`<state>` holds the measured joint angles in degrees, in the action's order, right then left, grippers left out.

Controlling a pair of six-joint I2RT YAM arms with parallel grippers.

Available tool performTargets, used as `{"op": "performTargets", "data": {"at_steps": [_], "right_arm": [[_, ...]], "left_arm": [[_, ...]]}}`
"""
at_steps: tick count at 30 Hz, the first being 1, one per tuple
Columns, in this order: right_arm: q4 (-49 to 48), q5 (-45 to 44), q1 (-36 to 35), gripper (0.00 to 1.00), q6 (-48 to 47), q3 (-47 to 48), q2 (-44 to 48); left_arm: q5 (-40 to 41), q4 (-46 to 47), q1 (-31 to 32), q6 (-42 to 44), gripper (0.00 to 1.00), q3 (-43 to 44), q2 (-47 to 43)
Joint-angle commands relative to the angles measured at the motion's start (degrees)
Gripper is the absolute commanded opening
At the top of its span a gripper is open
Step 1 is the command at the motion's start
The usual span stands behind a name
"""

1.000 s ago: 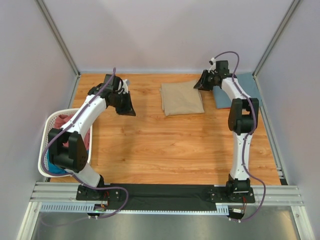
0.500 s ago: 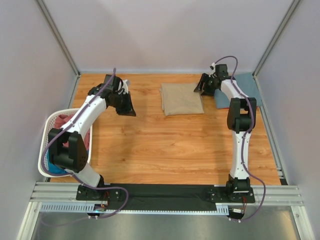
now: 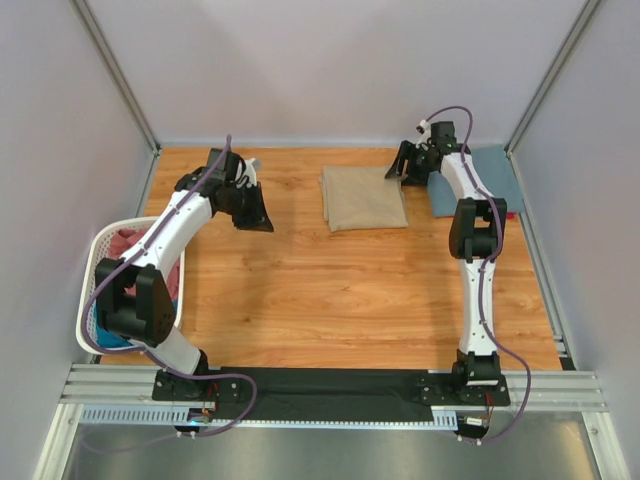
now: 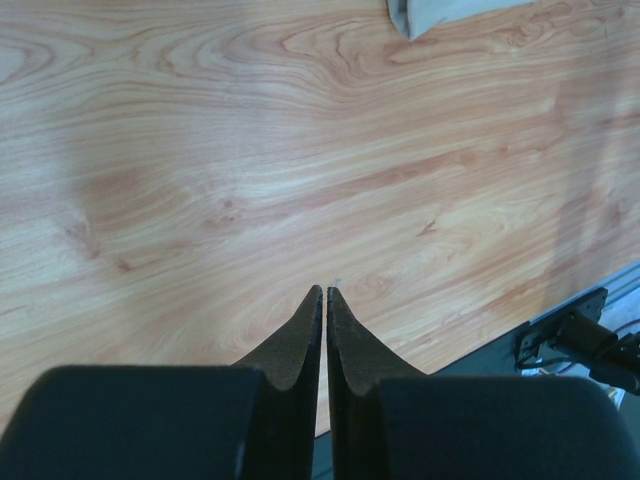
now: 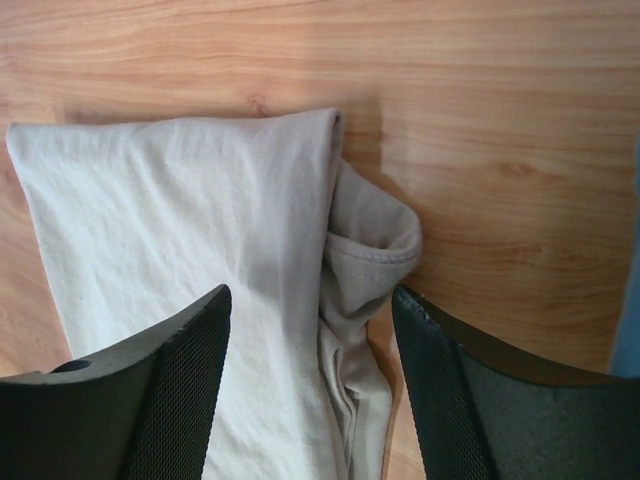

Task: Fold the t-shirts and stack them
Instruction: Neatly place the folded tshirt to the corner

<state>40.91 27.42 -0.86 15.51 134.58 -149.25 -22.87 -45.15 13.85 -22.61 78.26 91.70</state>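
Observation:
A tan t-shirt (image 3: 363, 197) lies folded flat at the back middle of the table. My right gripper (image 3: 403, 165) hovers over its back right corner and is open. In the right wrist view its fingers (image 5: 310, 295) stand wide on either side of the tan t-shirt's (image 5: 200, 250) layered edge, gripping nothing. A slate blue t-shirt (image 3: 497, 165) lies folded under the right arm at the back right. My left gripper (image 3: 258, 222) hangs over bare wood left of the tan shirt. It is shut (image 4: 324, 290) with nothing between the jaws.
A white slatted basket (image 3: 95, 260) stands at the left edge with a pink shirt (image 3: 125, 243) and a teal one (image 3: 110, 335) inside. White walls enclose the table on three sides. A black strip (image 3: 330, 385) runs along the near edge.
My right gripper has opened and moved down towards the tan shirt's corner. The left arm has not moved.

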Motion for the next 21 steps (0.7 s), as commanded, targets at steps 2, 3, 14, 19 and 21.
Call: {"op": "performTargets", "data": {"at_steps": [2, 3, 14, 19, 21], "right_arm": [[6.3, 4.0, 0.2, 0.67, -2.3, 1.9, -2.7], [6.2, 4.0, 0.2, 0.67, -2.3, 1.3, -2.5], [5.1, 3.9, -2.3, 0.60, -2.1, -1.3, -1.7], [2.3, 3.8, -2.3, 0.38, -1.4, -4.1, -0.3], [2.0, 3.8, -2.7, 0.27, -1.5, -4.6, 0.0]], "left_arm": [[-1.6, 0.8, -0.2, 0.6, 0.10, 0.4, -3.2], [-1.6, 0.7, -0.2, 0.7, 0.10, 0.4, -3.4], [-1.7, 1.1, -0.3, 0.7, 0.09, 0.1, -5.0], [-1.6, 1.1, -0.3, 0.8, 0.09, -0.3, -5.1], [-1.5, 1.3, -0.3, 0.8, 0.09, -0.5, -5.3]]}}
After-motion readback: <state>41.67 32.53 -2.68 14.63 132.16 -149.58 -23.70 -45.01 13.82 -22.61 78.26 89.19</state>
